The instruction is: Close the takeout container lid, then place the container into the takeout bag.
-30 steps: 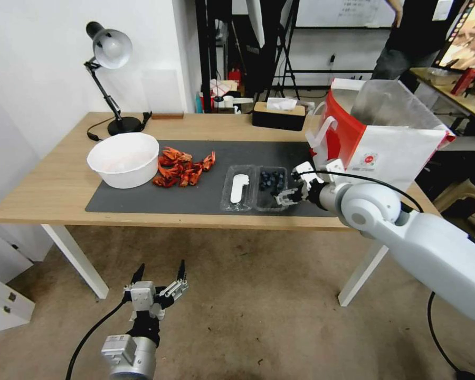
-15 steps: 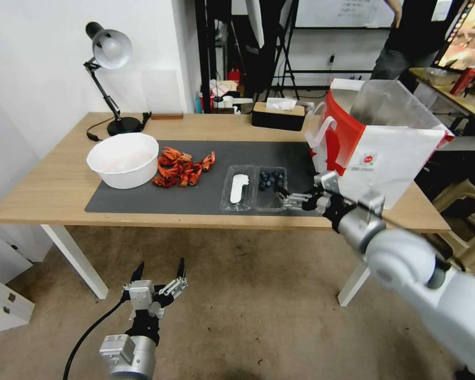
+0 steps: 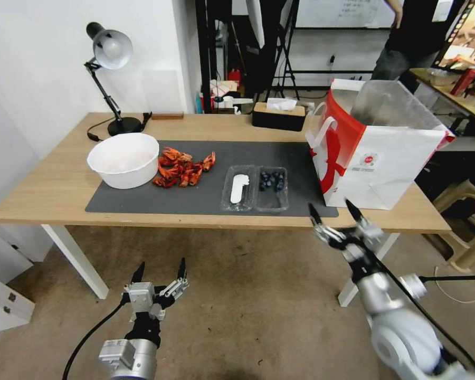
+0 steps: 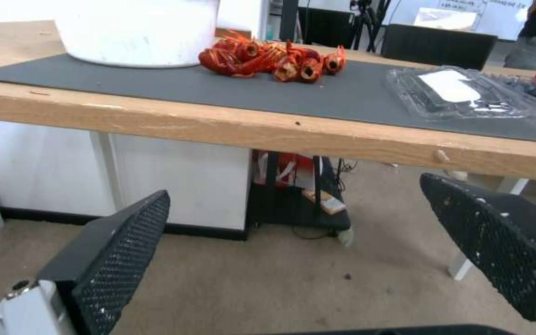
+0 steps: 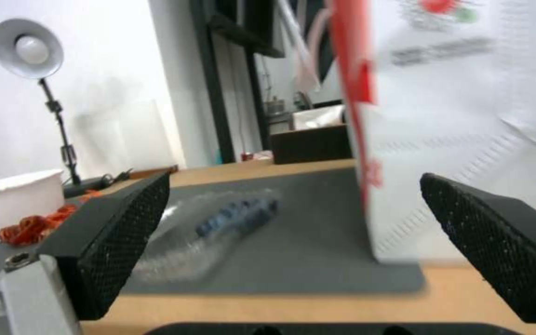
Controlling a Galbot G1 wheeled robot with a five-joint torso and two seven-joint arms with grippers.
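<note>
Pulled back from the takeout container (image 3: 255, 188), the right gripper (image 3: 335, 215) now hangs off the near edge of the table (image 3: 47, 195), its tips still overlapping that edge in the head view, where half a second ago its fingertips reached over the mat (image 3: 206, 203) right at the berry half. Its fingers (image 3: 315, 215) are spread wide and hold nothing; the right wrist view confirms this, with both black pads far apart and only the table scene between them.

Nothing on the table has shifted. The takeout container lies open and flat on the dark mat, the lid (image 3: 239, 188) with its white label on the robot's left and the blueberry half on the right, hinged side by side. The takeout bag (image 3: 380, 153) stands upright just right of it, at the mat's right end, mouth open, red side facing the container.

Down low over the floor in front of the table, the left gripper (image 3: 160, 273) stays parked as before, fingers (image 4: 119, 251) wide apart and empty. A white bowl (image 3: 123, 159) and a heap of red crayfish (image 3: 183, 168) sit further left on the mat, well apart from the container.
</note>
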